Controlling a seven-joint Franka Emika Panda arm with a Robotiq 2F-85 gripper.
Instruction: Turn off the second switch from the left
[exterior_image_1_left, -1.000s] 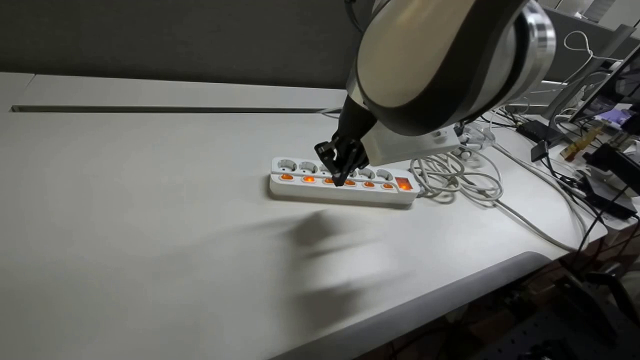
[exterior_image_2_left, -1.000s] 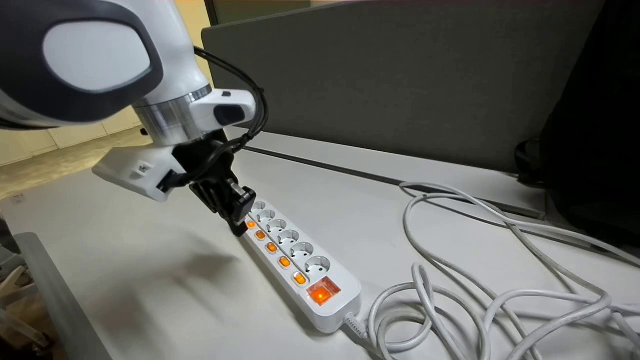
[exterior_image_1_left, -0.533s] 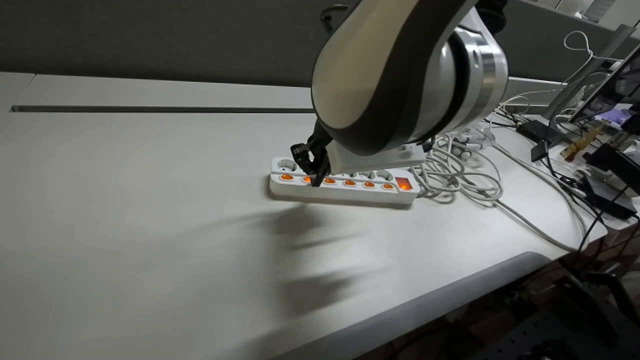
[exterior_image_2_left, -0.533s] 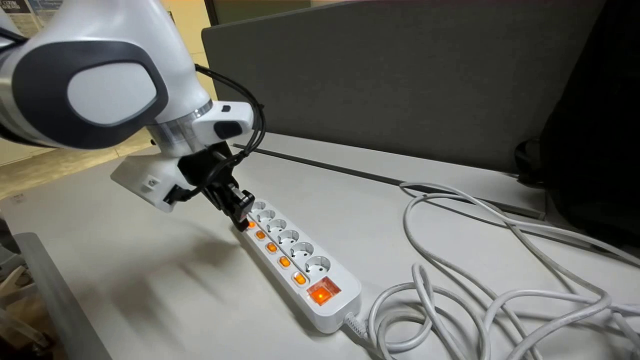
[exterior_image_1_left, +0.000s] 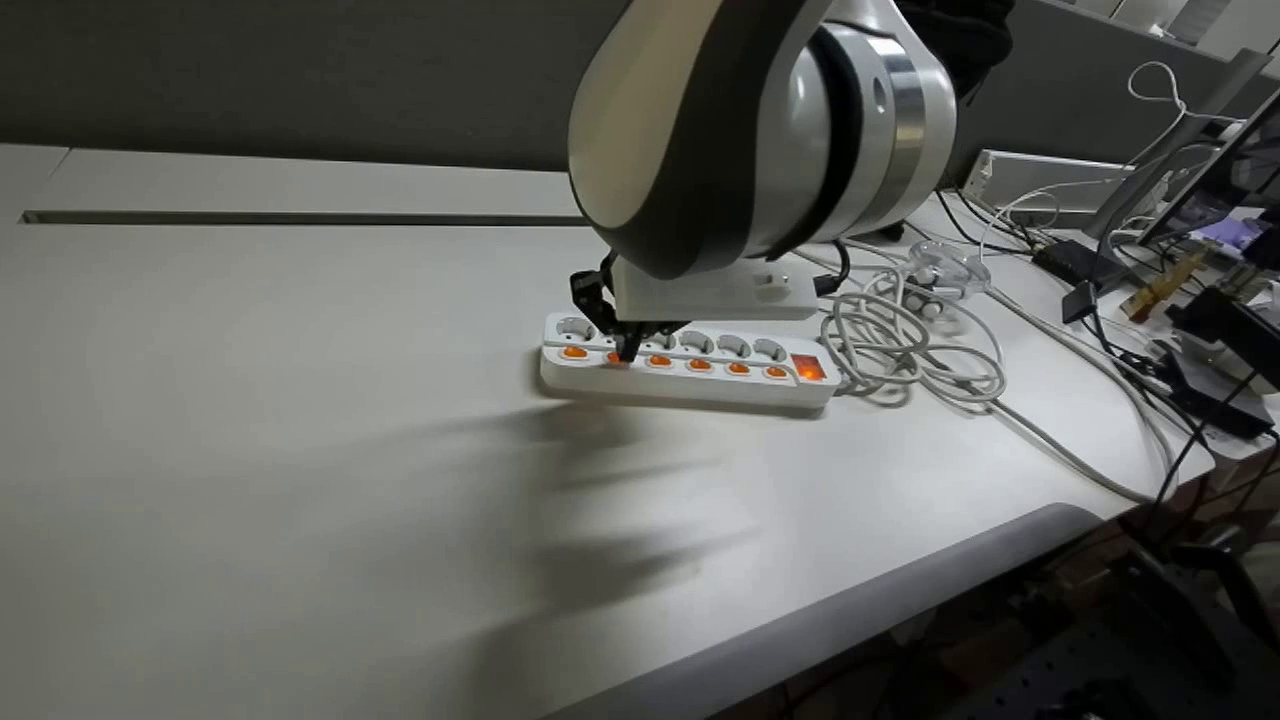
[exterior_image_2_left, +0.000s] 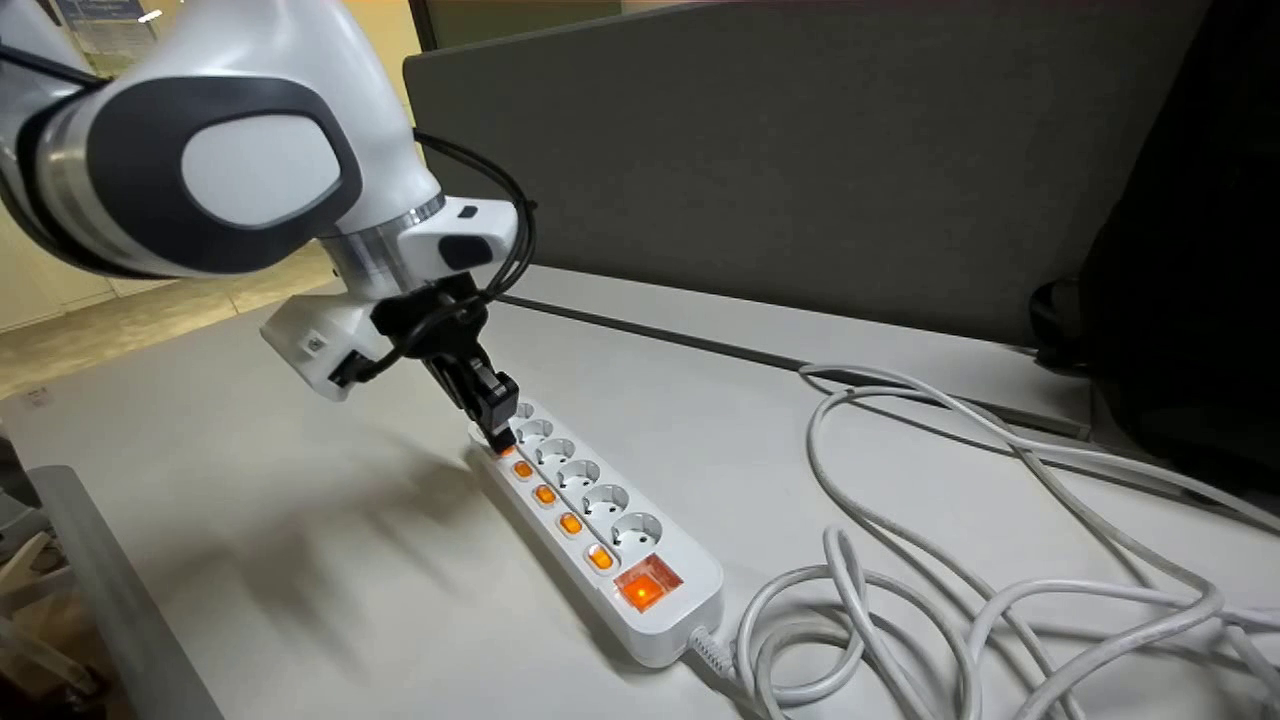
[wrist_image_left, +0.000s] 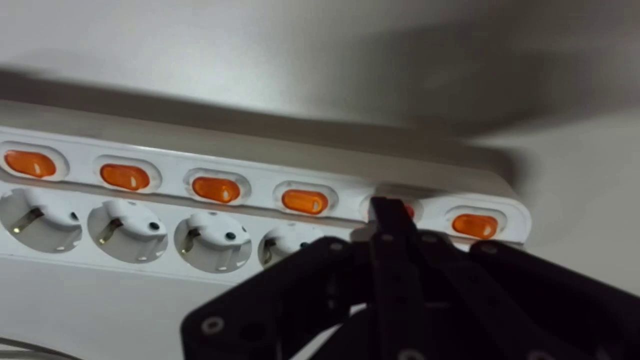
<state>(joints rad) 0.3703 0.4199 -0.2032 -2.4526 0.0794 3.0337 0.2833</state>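
Observation:
A white power strip (exterior_image_1_left: 690, 385) lies on the table, with a row of orange switches beside its sockets. It also shows in an exterior view (exterior_image_2_left: 610, 580) and in the wrist view (wrist_image_left: 250, 165). My gripper (exterior_image_1_left: 628, 350) is shut and empty, its black fingertips pointing down at the second switch (exterior_image_1_left: 615, 359) from the left. In the wrist view the fingertips (wrist_image_left: 392, 202) cover most of that switch, with a red sliver (wrist_image_left: 410, 211) showing. Contact and whether it is lit cannot be told. The leftmost switch (exterior_image_1_left: 574, 353) is uncovered.
A larger lit red main switch (exterior_image_1_left: 808, 368) sits at the strip's cable end. Coiled white cable (exterior_image_1_left: 900, 345) lies beside that end. A grey partition (exterior_image_2_left: 780, 150) stands behind the table. Monitor and loose cables (exterior_image_1_left: 1190, 330) crowd the far side.
My gripper has moved along the strip from around the third and fourth switches to the second and come down onto it. The second switch, glowing brightly a second ago, is now mostly covered.

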